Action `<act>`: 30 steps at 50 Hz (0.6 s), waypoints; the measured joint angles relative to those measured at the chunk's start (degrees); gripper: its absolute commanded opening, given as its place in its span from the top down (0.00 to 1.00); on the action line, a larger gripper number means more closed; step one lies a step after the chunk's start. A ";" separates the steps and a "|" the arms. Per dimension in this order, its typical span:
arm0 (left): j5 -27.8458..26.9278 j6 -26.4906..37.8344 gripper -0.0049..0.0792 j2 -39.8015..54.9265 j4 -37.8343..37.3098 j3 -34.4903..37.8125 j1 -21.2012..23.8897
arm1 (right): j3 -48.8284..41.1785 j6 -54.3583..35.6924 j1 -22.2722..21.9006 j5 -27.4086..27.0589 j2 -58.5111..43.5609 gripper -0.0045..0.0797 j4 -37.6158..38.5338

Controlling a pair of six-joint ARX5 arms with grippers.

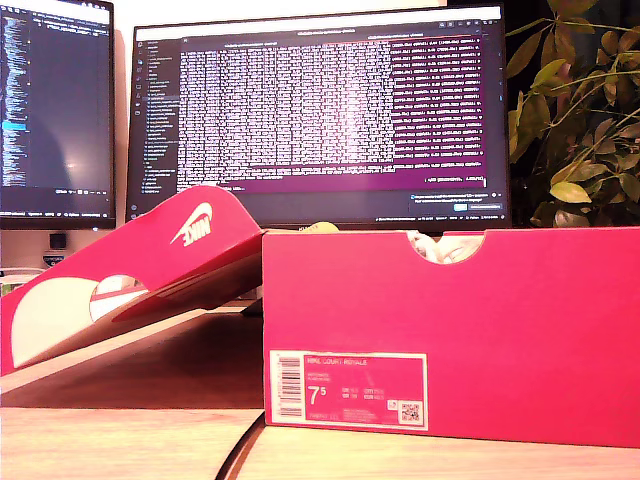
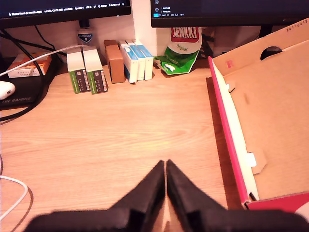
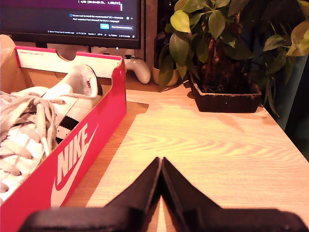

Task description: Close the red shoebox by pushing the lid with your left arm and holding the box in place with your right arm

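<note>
The red shoebox (image 1: 450,330) stands open on the wooden desk, close to the exterior camera, its label facing it. Its lid (image 1: 130,270) is flung back toward the exterior view's left, resting tilted. In the first wrist view the lid's cardboard inside (image 2: 270,116) lies beside my first gripper (image 2: 165,166), which is shut, holds nothing and is apart from the lid's edge. In the second wrist view the box's Nike side wall (image 3: 72,159) holds white shoes (image 3: 34,121). My second gripper (image 3: 161,164) is shut beside that wall, not touching it. Neither gripper shows in the exterior view.
Two monitors (image 1: 320,110) stand behind the box. Small cartons (image 2: 87,72) and a green Jenkki bag (image 2: 181,50) line the desk's back in the first wrist view, with cables (image 2: 14,188) nearby. A potted plant (image 3: 222,63) and a white game controller (image 3: 137,67) stand beyond the box.
</note>
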State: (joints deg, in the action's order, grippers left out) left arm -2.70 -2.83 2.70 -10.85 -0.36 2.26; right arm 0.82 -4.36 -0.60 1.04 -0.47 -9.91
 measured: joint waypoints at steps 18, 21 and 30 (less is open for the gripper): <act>-0.85 -3.43 0.96 0.00 0.04 0.00 0.00 | 0.00 3.04 0.00 0.85 0.00 0.96 0.02; -1.46 -3.98 0.96 0.00 0.07 0.00 0.00 | 0.00 3.52 0.00 1.64 0.00 0.96 0.02; -3.48 -14.97 0.96 0.00 0.44 0.00 0.00 | 0.00 16.11 0.00 5.97 0.00 0.96 1.22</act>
State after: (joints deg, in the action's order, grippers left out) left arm -6.17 -17.80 2.70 -10.41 -0.36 2.26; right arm 0.82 11.75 -0.60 7.01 -0.47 -8.69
